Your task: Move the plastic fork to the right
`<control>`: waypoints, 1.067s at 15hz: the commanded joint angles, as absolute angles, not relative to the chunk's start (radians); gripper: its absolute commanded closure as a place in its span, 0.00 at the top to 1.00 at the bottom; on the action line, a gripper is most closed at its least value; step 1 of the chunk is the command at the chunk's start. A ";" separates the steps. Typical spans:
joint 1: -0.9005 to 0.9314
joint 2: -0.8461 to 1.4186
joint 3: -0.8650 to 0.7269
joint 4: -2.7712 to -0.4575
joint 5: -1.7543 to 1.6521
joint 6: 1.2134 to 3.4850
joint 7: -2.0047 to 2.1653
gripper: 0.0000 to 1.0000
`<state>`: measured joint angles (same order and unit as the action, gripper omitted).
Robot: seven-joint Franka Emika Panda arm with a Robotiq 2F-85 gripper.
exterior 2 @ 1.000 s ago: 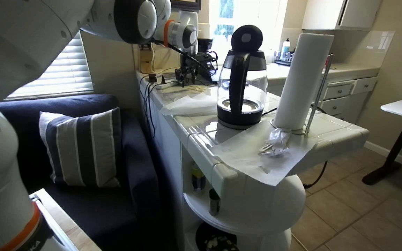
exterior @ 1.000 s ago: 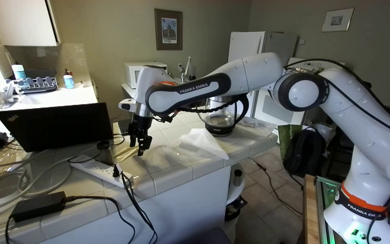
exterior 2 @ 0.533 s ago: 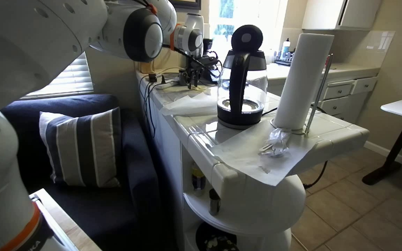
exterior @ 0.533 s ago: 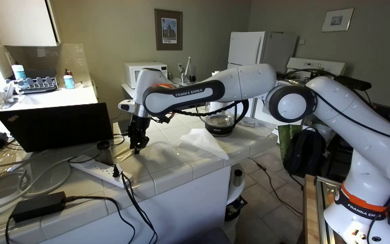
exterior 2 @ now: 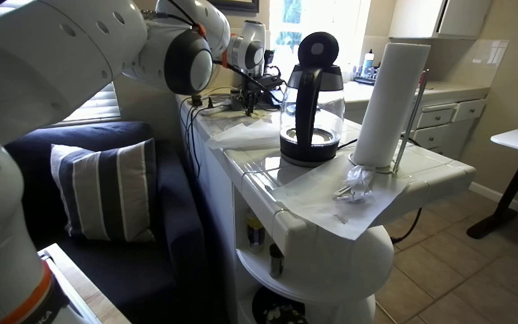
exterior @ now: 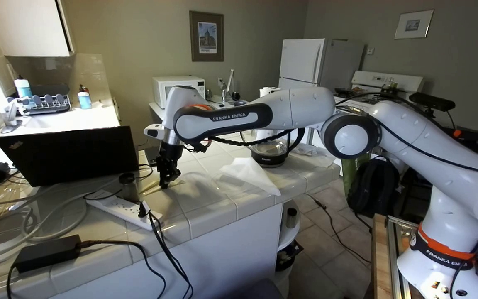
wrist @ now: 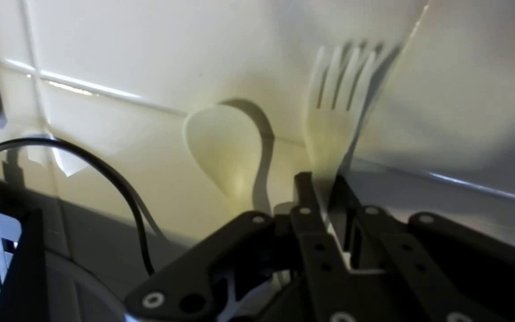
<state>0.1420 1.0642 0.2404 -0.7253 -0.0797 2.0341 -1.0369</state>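
The pale plastic fork (wrist: 329, 129) shows in the wrist view, tines pointing away from my gripper (wrist: 322, 190). Both dark fingers close in on its narrow neck from either side, but the jaws are not yet shut on it. The rest of the handle is hidden beneath the gripper. In an exterior view my gripper (exterior: 164, 185) points down at the tiled counter, its tips at or just above the surface. From farther off, the gripper (exterior 2: 250, 110) appears beyond the kettle, too small there to make out the fork.
Left of the fork lies a pale plastic spoon (wrist: 226, 147), with a black cable (wrist: 105, 167) farther left. Around the gripper stand a laptop (exterior: 64, 155), a small jar (exterior: 128, 187) and a power strip (exterior: 125, 211). A paper sheet (exterior: 251, 174) and glass kettle (exterior: 269, 158) are to the right.
My gripper has moved slightly left in an exterior view, and the arm's elbow has dropped. Its jaws have closed in over the last second.
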 commanded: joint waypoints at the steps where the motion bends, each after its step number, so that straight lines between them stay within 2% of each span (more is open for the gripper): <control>1: 0.153 1.100 0.246 -0.651 -0.074 1.926 -1.037 0.00; 2: 0.157 1.092 0.242 -0.648 -0.075 1.900 -1.018 0.03; 9: 0.148 0.950 0.245 -0.683 -0.060 1.762 -0.849 0.03; 14: 0.092 0.832 0.264 -0.809 -0.015 1.837 -0.808 0.03; 16: 0.078 0.776 0.260 -0.900 -0.010 1.989 -0.769 0.03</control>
